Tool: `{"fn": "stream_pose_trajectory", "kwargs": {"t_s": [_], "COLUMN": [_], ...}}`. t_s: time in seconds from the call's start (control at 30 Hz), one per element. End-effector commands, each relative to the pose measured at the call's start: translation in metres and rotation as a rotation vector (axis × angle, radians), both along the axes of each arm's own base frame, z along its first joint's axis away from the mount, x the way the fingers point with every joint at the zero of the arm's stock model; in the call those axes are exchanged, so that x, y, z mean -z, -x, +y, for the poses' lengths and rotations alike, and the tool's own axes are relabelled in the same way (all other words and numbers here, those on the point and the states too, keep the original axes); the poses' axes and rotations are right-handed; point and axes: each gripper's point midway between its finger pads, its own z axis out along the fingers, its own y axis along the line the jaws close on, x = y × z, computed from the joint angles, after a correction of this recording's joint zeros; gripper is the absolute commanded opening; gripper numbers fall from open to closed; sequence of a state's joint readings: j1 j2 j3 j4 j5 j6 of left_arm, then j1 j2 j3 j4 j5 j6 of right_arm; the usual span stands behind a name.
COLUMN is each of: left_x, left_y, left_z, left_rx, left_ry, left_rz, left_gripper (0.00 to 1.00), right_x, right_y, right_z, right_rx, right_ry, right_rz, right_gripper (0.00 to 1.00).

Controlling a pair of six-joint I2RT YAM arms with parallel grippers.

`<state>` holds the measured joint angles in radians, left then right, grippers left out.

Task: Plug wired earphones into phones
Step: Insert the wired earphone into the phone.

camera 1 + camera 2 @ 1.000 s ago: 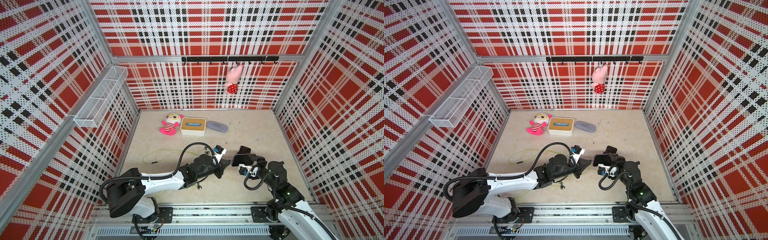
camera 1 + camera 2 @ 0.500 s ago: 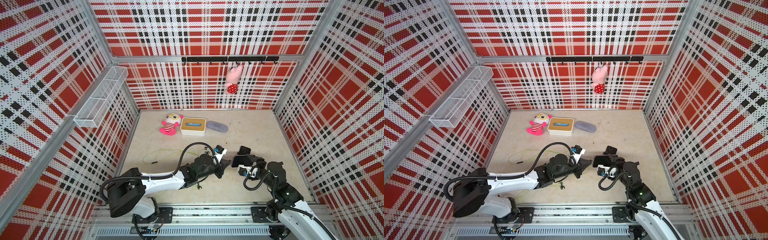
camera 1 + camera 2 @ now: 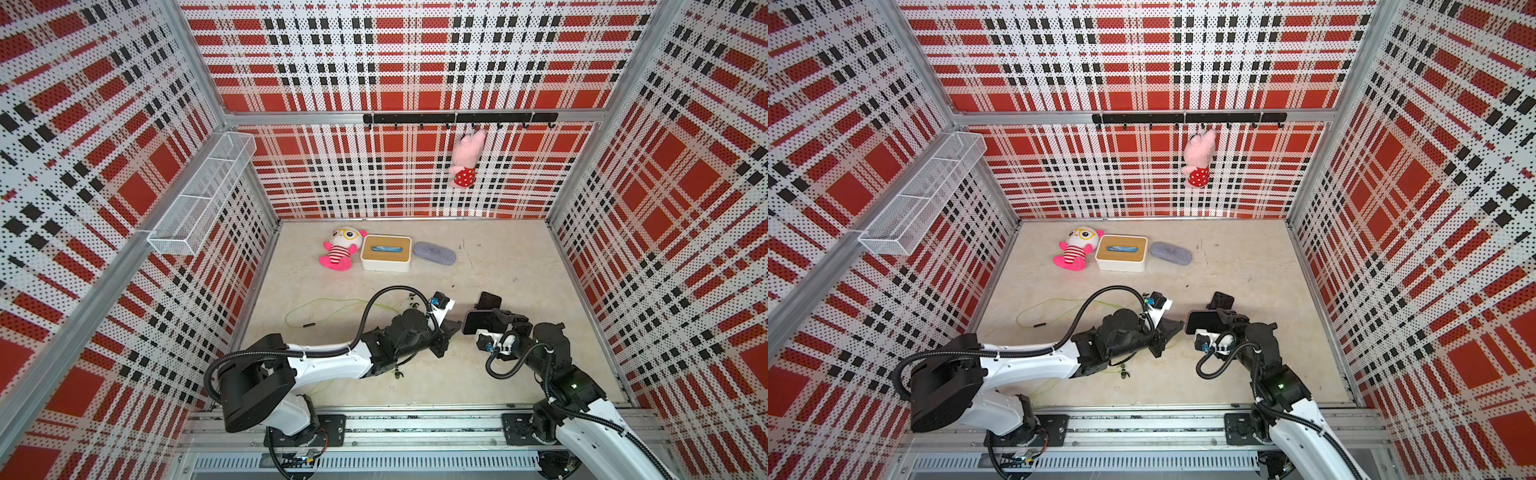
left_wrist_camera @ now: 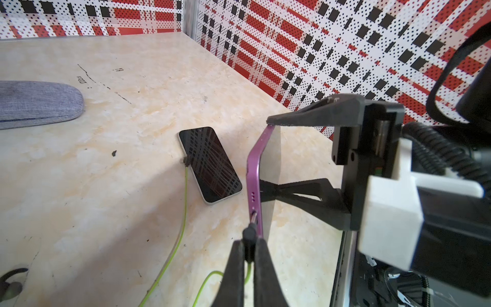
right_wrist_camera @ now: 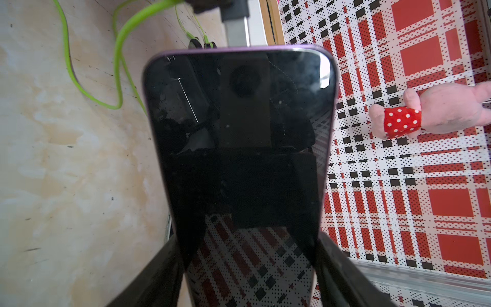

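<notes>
1. The left claw [image 4: 249, 247] is pinched together on the black plug [image 4: 249, 234] of one set of earphones. Its green cable [image 4: 204, 287] trails down onto the worktop [image 4: 106, 199].
2. The right claw [image 5: 247, 239] is clamped across the long sides of the purple-edged phone [image 5: 239, 159], holding it up on edge above the worktop, near the front edge and a bit right of the middle.
3. The plug's metal tip is right at the port in that phone's bottom edge. It looks partly in, but I can't tell how deep.
4. The other phone [image 4: 210, 164] lies flat, screen up, just behind the held one, with the end of a green cable [image 4: 183, 226] lying at its long side, not plugged in.
</notes>
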<state>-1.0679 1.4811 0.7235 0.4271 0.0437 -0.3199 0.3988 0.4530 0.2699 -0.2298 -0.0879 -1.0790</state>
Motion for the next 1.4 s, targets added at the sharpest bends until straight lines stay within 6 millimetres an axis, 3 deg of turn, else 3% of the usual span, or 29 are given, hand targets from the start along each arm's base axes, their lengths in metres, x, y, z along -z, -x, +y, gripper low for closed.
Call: {"fn": "stream_pose_trajectory", "kwargs": {"t_s": [0.0, 0.7, 0.97, 1.2, 1.37], "left_x": [-0.001, 0.008, 0.007, 0.009, 0.009], "left_y": [-0.001, 0.007, 0.014, 0.009, 0.011], "left_z": [-0.007, -0.026, -0.031, -0.027, -0.035], "left_rx": [0.007, 0.044, 0.1, 0.093, 0.126], "left_ry": [-0.017, -0.012, -0.042, -0.056, -0.041], "left_rz": [-0.015, 0.065, 0.026, 0.017, 0.04], "left_gripper": [0.0, 0.0, 0.0, 0.0, 0.0], "right_x": [-0.027, -0.036, -0.037, -0.04, -0.045], "right_y": [-0.004, -0.007, 0.0, 0.005, 0.01], "right_z": [0.01, 0.013, 0.02, 0.023, 0.026], "right_rx": [-0.038, -0.036, -0.092, -0.12, -0.15], "right_ry": [-0.05, -0.062, -0.055, -0.06, -0.056], "right_rz": [-0.078, -0.084, -0.08, -0.088, -0.09], "right_gripper": [0.27, 0.27, 0.26, 0.25, 0.24]}}
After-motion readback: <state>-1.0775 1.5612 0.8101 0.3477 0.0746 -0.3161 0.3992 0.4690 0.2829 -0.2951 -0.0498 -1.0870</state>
